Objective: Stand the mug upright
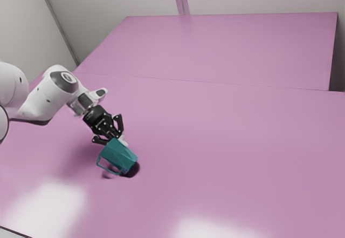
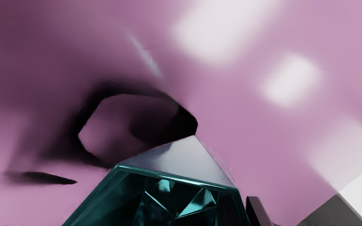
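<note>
The black gripper [image 1: 110, 134] reaches down from the arm to the teal mug [image 1: 118, 156] in the exterior view. The mug is tilted, with its handle [image 1: 107, 167] toward the exterior view's lower left and its shadow close beneath it. In the wrist view, the faceted mug [image 2: 181, 205] shows its rim and part of its inside at the bottom edge, and a dark finger [image 2: 257, 211] stands against its side. The other finger is hidden there. The mug appears held between the fingers, slightly off the table.
The pink table [image 1: 215, 157] spreads to the exterior view's right. A second pink surface [image 1: 232, 49] lies beyond a thin seam at the back. Dark shadows and bright reflections lie on the table around the mug.
</note>
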